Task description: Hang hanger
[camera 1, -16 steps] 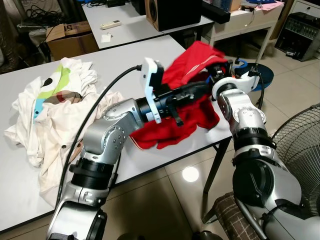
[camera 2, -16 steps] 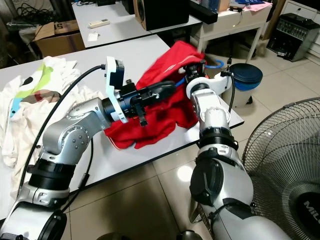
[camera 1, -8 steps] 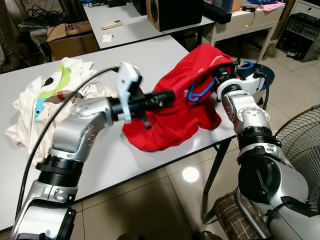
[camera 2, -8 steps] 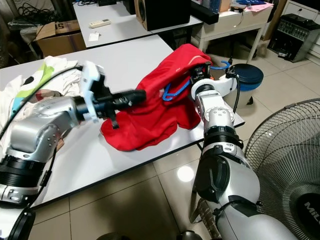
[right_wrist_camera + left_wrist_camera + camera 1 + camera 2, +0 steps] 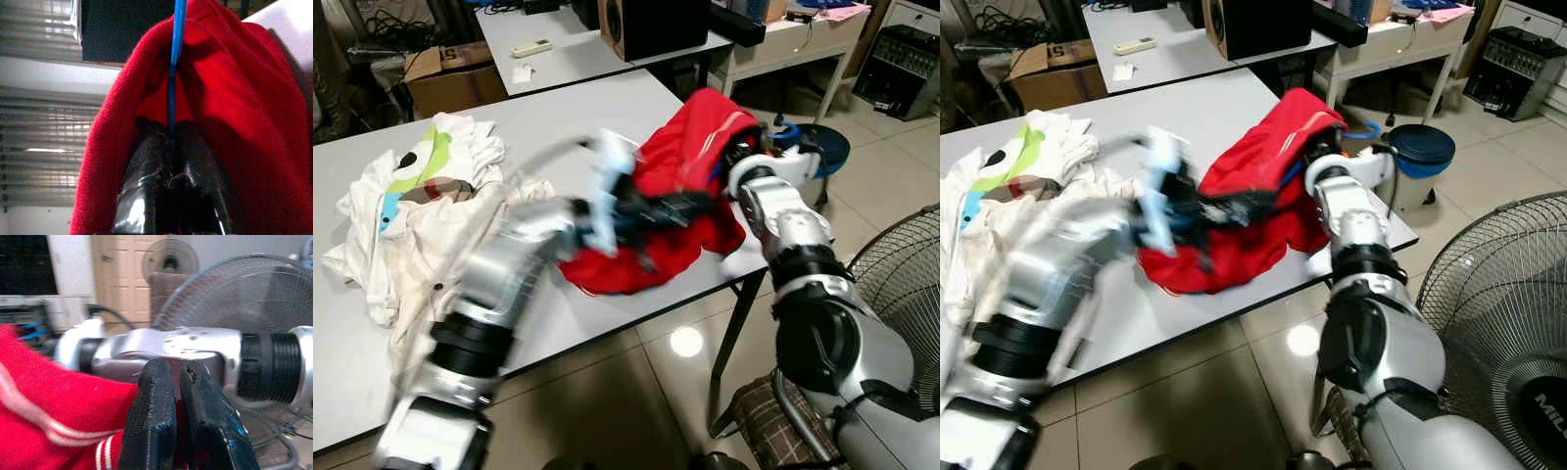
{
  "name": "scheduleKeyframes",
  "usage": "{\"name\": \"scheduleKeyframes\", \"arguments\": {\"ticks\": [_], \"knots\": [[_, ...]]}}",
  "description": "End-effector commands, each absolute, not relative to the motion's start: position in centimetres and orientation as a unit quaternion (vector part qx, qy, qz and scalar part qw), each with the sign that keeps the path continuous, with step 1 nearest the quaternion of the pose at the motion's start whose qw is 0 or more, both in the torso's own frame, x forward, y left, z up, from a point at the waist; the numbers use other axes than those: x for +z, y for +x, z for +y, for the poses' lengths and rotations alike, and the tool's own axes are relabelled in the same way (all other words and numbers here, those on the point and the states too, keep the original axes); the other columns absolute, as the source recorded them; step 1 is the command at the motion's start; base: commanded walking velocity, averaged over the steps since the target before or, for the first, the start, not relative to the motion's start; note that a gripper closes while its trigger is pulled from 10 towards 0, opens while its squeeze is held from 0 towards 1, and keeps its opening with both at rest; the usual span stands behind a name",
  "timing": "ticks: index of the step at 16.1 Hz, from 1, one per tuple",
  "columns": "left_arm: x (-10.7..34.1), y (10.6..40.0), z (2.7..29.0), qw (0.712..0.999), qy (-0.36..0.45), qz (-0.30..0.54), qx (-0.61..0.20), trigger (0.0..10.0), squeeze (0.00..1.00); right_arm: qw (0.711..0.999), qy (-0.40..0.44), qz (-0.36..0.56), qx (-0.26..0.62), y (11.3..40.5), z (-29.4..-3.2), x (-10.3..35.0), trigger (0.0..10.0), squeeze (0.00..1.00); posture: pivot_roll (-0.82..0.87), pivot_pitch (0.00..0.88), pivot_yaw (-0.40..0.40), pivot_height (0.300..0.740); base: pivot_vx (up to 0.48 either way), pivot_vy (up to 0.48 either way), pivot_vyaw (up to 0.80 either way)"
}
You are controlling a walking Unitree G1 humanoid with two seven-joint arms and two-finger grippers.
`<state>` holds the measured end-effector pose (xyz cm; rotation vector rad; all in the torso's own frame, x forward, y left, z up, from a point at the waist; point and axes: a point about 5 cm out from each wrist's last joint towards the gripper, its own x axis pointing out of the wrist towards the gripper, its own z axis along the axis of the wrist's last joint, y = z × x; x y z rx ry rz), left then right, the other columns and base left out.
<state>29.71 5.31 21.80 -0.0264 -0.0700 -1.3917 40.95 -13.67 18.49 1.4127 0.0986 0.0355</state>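
A red shirt [image 5: 690, 147] lies bunched at the right end of the white table [image 5: 558, 113]. A blue hanger [image 5: 176, 44] runs up inside it, and its hook [image 5: 1367, 126] sticks out at the shirt's right side. My right gripper [image 5: 171, 134] is under the shirt, shut on the hanger's bar. My left gripper [image 5: 695, 203], blurred by motion, reaches across the shirt's front toward the right wrist. In the left wrist view its fingers [image 5: 154, 416] are pressed together with red cloth between them, close to the silver right forearm [image 5: 195, 345].
A heap of white clothes [image 5: 421, 196] covers the table's left part. A floor fan [image 5: 901, 284] stands at the right, and a blue bin [image 5: 827, 147] sits beyond the table's corner. A second table with a black speaker [image 5: 656, 24] and a cardboard box [image 5: 450, 73] stand behind.
My left arm pulled left, stretching the shirt and baring the hanger, then swung back right against the shirt. The shirt has bunched over the hanger again. The right gripper kept its hold.
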Motion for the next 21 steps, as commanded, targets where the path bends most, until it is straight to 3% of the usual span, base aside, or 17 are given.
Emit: {"name": "scheduleKeyframes", "arguments": {"ticks": [1, 5, 7, 9, 13, 16, 17, 18, 21], "knots": [[22.6, 29.3, 3.7, 0.756, -0.002, -0.052, -0.653, 0.0, 0.00, 0.762, 0.646, 0.051, 0.019, 41.0, -12.8, 18.6, 10.0, 0.00, 0.00, 0.000, 0.060, 0.740, 0.000, 0.000, 0.00], [24.0, 30.1, 2.0, 0.770, 0.002, -0.089, -0.632, 0.0, 0.00, 0.754, 0.651, 0.075, 0.040, 40.9, -10.3, 18.5, 10.0, 0.00, -0.01, 0.000, 0.061, 0.740, 0.000, 0.000, 0.00], [19.4, 30.3, 3.7, 0.750, 0.207, -0.005, -0.629, 0.0, 0.00, 0.715, 0.694, 0.065, 0.061, 41.0, -10.2, 19.7, 10.0, 0.00, -0.01, 0.000, 0.060, 0.740, 0.000, 0.000, 0.00], [17.3, 30.5, 5.1, 0.751, 0.266, 0.038, -0.603, 0.0, 0.00, 0.706, 0.702, 0.056, 0.071, 41.2, -10.7, 20.5, 10.0, 0.00, -0.01, 0.000, 0.054, 0.740, 0.000, 0.000, 0.00], [16.8, 31.4, 6.9, 0.765, 0.326, 0.045, -0.554, 0.0, 0.00, 0.714, 0.694, 0.048, 0.082, 41.3, -11.9, 21.3, 10.0, 0.00, -0.01, 0.000, 0.044, 0.740, 0.000, 0.000, 0.00], [16.6, 31.1, 6.4, 0.766, 0.311, 0.028, -0.562, 0.0, 0.00, 0.711, 0.694, 0.049, 0.098, 41.2, -12.4, 21.7, 10.0, 0.00, -0.01, 0.000, 0.037, 0.740, 0.000, 0.000, 0.00], [16.7, 30.7, 5.1, 0.776, 0.273, 0.014, -0.569, 10.0, 0.01, 0.715, 0.690, 0.051, 0.102, 41.2, -12.3, 21.8, 10.0, 0.00, -0.01, 0.000, 0.037, 0.740, 0.000, 0.000, 0.00], [16.9, 30.2, 4.3, 0.775, 0.243, 0.008, -0.584, 10.0, 1.00, 0.724, 0.680, 0.054, 0.100, 41.2, -12.4, 21.9, 10.0, 0.00, -0.01, 0.000, 0.037, 0.740, 0.000, 0.000, 0.00], [17.1, 29.5, 4.6, 0.761, 0.239, 0.002, -0.603, 10.0, 1.00, 0.731, 0.673, 0.055, 0.095, 41.1, -13.2, 22.1, 10.0, 0.00, -0.01, 0.000, 0.035, 0.740, 0.000, 0.000, 0.00]]}}
